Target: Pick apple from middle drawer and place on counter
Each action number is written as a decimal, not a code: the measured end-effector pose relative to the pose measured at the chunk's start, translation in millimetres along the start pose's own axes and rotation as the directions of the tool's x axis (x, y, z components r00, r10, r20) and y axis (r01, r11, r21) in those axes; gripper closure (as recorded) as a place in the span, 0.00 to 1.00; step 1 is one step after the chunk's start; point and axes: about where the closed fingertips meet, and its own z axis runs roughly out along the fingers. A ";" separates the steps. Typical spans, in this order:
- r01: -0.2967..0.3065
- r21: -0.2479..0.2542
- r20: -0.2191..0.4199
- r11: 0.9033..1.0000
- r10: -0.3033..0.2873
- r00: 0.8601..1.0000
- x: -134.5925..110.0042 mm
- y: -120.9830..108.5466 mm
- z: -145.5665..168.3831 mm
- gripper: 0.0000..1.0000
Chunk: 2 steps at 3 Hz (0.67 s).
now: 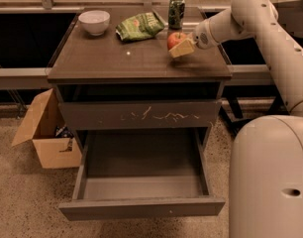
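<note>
The small red apple point(176, 38) is on the right side of the glossy grey-brown counter point(117, 58). My gripper point(180, 44) reaches in from the right and is opening around the apple, with one yellowish finger point(183, 48) across its front. The middle drawer point(141, 208) is pulled wide open at the bottom of the cabinet, and its smooth grey floor point(141, 182) holds nothing. It is far below the gripper.
A white bowl point(94, 21), a green snack bag point(140, 26) and a green can point(176, 11) stand at the back of the counter. The scratched drawer front point(141, 115) is shut. A cardboard box point(45, 133) sits on the floor at left. My base point(268, 177) fills the lower right.
</note>
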 end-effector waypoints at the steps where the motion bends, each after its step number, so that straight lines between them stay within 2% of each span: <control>1: -0.004 -0.002 -0.013 1.000 0.004 1.000 0.1 -3.1 6.2 0.32; 2: 0.006 -0.005 -0.001 1.000 -0.006 1.000 -2.0 -4.3 4.0 0.02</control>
